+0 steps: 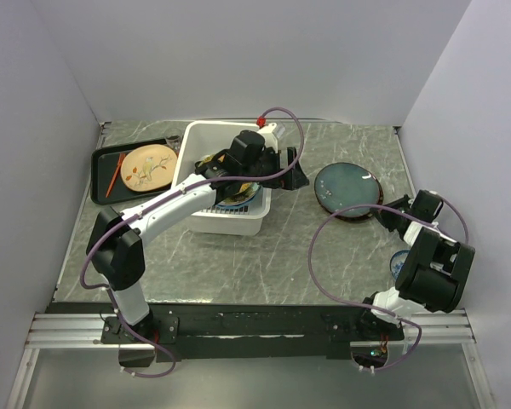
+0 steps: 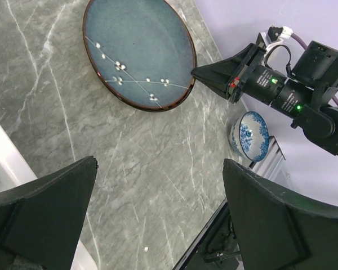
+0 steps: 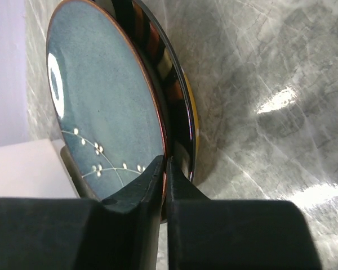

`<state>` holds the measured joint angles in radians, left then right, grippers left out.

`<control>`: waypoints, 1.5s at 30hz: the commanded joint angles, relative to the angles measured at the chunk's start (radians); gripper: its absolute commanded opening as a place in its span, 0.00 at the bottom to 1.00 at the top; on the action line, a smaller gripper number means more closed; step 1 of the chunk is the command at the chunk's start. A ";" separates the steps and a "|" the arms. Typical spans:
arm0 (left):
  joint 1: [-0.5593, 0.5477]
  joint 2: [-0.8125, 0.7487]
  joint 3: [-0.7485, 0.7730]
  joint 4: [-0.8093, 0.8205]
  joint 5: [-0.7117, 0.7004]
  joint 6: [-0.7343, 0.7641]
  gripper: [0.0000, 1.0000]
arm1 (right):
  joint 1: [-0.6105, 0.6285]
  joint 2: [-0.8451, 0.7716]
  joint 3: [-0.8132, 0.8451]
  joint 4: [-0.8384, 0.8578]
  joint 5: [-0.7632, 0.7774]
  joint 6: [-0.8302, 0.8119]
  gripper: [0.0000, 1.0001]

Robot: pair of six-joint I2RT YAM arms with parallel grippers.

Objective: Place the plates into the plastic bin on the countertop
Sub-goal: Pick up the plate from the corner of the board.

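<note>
Overhead, veined grey-green countertop, pale walls, right gripper pinching dark teal plate, left gripper agape, empty

The marbled countertop carries a white plastic bin, black tray, stacked plates and a blue-patterned bowl.

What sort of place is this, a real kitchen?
Likely a robot test booth, not a kitchen: plain white walls box in a marbled countertop, two robot arms bolted at its edge, plus a dark teal plate and plastic bin.
</note>
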<state>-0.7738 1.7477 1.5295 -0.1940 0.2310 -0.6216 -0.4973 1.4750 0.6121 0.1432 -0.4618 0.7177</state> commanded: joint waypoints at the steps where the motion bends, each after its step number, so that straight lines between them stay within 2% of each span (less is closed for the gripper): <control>1: -0.002 -0.013 0.000 0.015 -0.004 0.008 0.98 | -0.001 0.008 -0.006 0.055 -0.021 0.005 0.04; 3: -0.002 -0.014 0.000 0.010 -0.012 0.010 0.98 | -0.001 0.001 -0.009 0.061 -0.028 0.006 0.00; 17: -0.002 -0.002 0.003 0.033 -0.013 -0.003 0.98 | -0.010 -0.134 -0.051 0.118 -0.090 0.032 0.00; 23: -0.004 0.027 0.018 0.064 0.031 -0.032 0.97 | -0.010 -0.171 -0.052 0.113 -0.115 0.031 0.00; 29: -0.019 0.087 0.070 0.068 0.051 -0.036 0.96 | -0.010 -0.131 -0.034 0.081 -0.112 0.008 0.01; 37: -0.028 0.102 0.075 0.067 0.053 -0.032 0.96 | -0.020 0.005 -0.002 0.081 -0.150 -0.018 0.25; 38: -0.028 0.101 0.072 0.067 0.050 -0.030 0.96 | -0.021 0.007 0.000 0.082 -0.146 -0.017 0.34; 41: -0.028 0.098 0.069 0.067 0.047 -0.026 0.96 | -0.021 -0.016 -0.006 0.078 -0.118 -0.018 0.50; 45: -0.028 0.101 0.070 0.062 0.050 -0.023 0.96 | -0.021 -0.062 -0.009 0.052 -0.075 -0.030 0.56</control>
<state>-0.8001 1.8656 1.5654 -0.1612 0.2653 -0.6502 -0.5110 1.4616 0.5869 0.2241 -0.6044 0.7208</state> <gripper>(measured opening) 0.958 0.548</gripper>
